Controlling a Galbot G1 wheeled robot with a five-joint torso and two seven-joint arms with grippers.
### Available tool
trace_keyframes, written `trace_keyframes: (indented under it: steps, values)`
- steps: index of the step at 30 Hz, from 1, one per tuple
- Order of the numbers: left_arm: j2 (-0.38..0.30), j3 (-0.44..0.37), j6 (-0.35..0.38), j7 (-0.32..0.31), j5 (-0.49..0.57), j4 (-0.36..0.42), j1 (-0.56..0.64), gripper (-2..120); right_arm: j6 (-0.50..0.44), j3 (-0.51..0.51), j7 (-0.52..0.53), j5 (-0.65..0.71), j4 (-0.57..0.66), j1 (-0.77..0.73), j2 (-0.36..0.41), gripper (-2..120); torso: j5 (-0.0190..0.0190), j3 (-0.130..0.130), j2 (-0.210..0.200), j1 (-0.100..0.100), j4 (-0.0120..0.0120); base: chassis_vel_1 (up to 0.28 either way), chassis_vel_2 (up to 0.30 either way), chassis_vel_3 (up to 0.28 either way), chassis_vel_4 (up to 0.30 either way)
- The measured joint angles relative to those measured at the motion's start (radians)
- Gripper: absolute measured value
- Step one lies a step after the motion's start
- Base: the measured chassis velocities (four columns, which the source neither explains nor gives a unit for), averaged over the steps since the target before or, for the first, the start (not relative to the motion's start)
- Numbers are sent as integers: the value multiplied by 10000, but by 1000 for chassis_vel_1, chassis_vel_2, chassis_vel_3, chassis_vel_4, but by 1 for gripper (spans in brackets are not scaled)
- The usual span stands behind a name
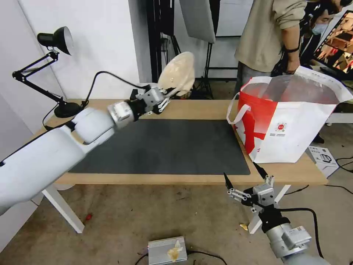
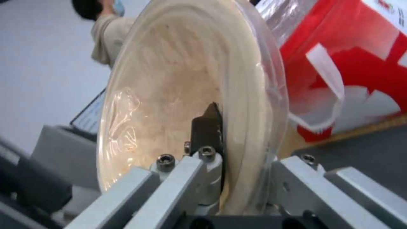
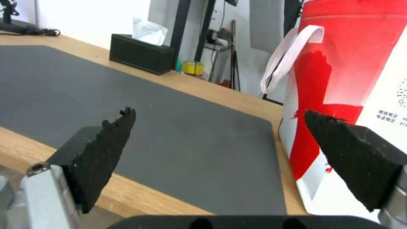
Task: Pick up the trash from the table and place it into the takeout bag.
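While tipped on edge above the far side of the light-wood worktop (image 1: 206, 110), the beige stained shallow bowl (image 1: 177, 74) is clamped by its rim in the left gripper (image 1: 167, 94) fingers (image 2: 208, 127), left of the white-and-red takeout bag (image 1: 294, 125). Right gripper (image 1: 245, 176) hangs above the near edge, fingers (image 3: 108, 149) wide, holding nothing.

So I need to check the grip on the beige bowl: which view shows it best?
The left wrist view: the beige bowl stands on edge with its rim pinched in the left gripper, one dark fingertip inside. The head view shows the bowl held above the table's far edge, with the grip small.
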State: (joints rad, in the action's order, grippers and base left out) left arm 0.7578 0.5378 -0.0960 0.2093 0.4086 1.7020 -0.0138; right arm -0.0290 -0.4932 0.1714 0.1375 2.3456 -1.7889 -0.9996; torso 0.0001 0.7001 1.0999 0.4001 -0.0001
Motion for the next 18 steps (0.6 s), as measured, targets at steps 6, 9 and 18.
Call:
trace_keyframes:
  steps: [6, 9, 18]
  values:
    - [1054, 1138, 26, -155, 123, -843, -1283, 1, 0, 0, 0, 0, 0, -1, 0, 100, -1, 0, 0, 1, 3, 0, 0, 0, 0]
    - [1696, 1481, 29, -204, 141, -1270, -1690, 1, 0, 0, 0, 0, 0, -1, 0, 100, 0, 0, 1, 0, 2, 0, 0, 0, 0]
    - [4072, 2187, -58, -61, -194, -3246, -2575, 1, 0, 0, 0, 0, 0, -1, -1, 100, 5, -1, 2, 0, -3, 0, 0, 0, 0]
